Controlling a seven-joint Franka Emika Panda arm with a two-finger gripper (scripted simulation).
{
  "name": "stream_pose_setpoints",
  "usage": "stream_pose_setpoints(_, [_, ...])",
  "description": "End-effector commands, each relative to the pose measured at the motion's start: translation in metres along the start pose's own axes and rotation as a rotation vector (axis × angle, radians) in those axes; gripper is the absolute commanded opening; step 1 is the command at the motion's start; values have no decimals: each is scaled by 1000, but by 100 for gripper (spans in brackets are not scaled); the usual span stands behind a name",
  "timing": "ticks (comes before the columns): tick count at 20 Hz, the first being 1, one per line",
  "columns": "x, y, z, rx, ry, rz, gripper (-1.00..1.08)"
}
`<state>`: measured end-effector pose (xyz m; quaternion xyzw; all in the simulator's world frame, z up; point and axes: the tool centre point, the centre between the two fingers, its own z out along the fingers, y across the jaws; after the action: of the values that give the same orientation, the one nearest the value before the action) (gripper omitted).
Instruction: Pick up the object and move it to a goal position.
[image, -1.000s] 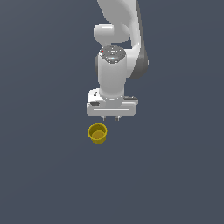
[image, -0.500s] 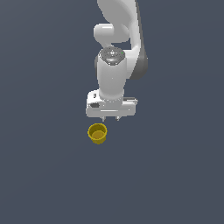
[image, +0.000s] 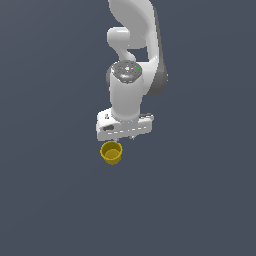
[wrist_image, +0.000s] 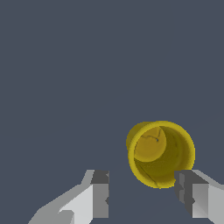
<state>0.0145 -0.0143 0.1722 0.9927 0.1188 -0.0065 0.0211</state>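
Over a plain grey floor (image: 50, 200), our open pincer (wrist_image: 142, 194) needs centring: the cup (wrist_image: 160, 154) sits toward one finger (wrist_image: 192, 197).

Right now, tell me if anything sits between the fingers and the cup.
Nothing visible does. The gripper is open, and the cup stands upright on the bare floor, with only empty space between it and the fingers. No goal marker shows, so the onward path cannot be judged.

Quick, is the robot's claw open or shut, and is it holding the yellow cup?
Claw: open, holding nothing; the yellow cup sits free ahead of the fingertips, not between them.
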Motion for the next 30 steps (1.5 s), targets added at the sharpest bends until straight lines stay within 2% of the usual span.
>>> stream_pose_setpoints(1, [2,4,4,-4,-12,-64,28])
stream_pose_setpoints(15, [15,27,27,-10,-82,-441,28])
stream_pose_setpoints(30, [23,55,53,14,-157,-833,28])
